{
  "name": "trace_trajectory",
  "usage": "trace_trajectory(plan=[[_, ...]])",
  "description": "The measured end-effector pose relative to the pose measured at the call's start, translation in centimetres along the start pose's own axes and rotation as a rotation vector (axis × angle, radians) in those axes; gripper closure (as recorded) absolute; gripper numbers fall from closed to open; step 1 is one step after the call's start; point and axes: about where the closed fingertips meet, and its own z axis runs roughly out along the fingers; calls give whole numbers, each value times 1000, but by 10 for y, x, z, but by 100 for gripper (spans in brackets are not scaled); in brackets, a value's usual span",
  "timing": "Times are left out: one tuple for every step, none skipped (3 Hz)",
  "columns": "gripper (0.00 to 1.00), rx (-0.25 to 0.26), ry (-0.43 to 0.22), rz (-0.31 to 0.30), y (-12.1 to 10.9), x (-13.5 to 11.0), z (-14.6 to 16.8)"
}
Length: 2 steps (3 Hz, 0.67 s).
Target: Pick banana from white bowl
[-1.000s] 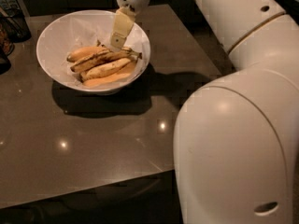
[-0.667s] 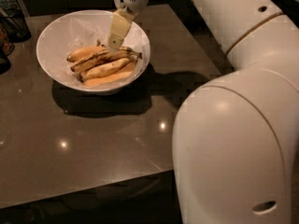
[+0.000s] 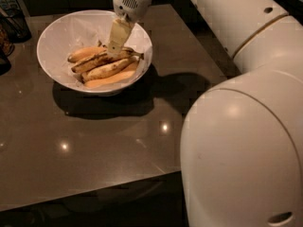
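Note:
The white bowl (image 3: pixel 61 32) stands at the back left of the dark table. Several bananas lie in it. The long banana (image 3: pixel 97 60), mottled with dark streaks, lies across the middle of the pile, its dark stem toward the bowl's right rim. Smoother yellow-orange bananas (image 3: pixel 111 80) lie in front of and behind it. My gripper (image 3: pixel 113 48) reaches down from above into the bowl, its tip at the mottled banana's right half. Whether it touches or holds the banana cannot be seen.
My white arm and body (image 3: pixel 241 126) fill the right side of the view. Dark objects (image 3: pixel 12 20) stand at the table's far left edge. The table's front edge (image 3: pixel 94 193) runs along the bottom.
The gripper has come down a little and shifted slightly left, deeper into the bowl onto the bananas. The bowl and bananas have not moved.

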Motion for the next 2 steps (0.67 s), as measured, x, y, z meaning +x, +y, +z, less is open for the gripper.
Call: trace_trajectory(plan=[[47, -18, 8, 28, 6, 7, 6], [47, -29, 17, 46, 9, 13, 10]])
